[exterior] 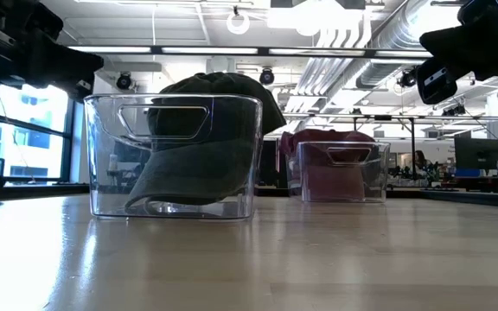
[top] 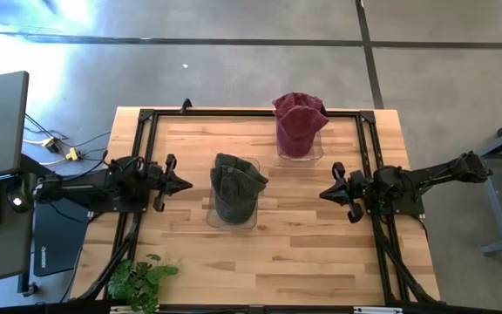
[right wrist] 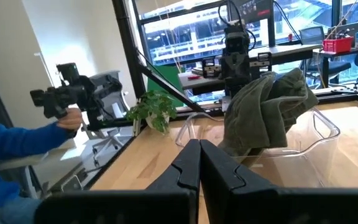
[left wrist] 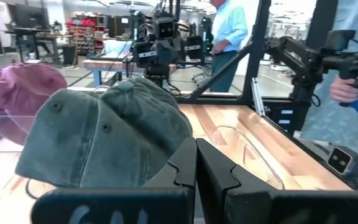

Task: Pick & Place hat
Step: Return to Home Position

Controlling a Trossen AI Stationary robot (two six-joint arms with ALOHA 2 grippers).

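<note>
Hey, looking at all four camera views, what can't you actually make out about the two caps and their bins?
- High view: the floor of the near clear bin, covered by the dark cap.
- High view: any lettering on the maroon cap, too small to tell.
- Left wrist view: the dark cap's lower edge, blocked by the left gripper.

Grey concrete floor (top: 234, 65) all round, dark seams crossing it. A wooden desk (top: 303, 253) sits mid-room, with a leafy plant (top: 138, 281) at its near left corner. Overhead are white ducts (exterior: 357, 30) and a round lamp (exterior: 238, 22). Tall windows (right wrist: 173, 37) glow bright beyond.
</note>
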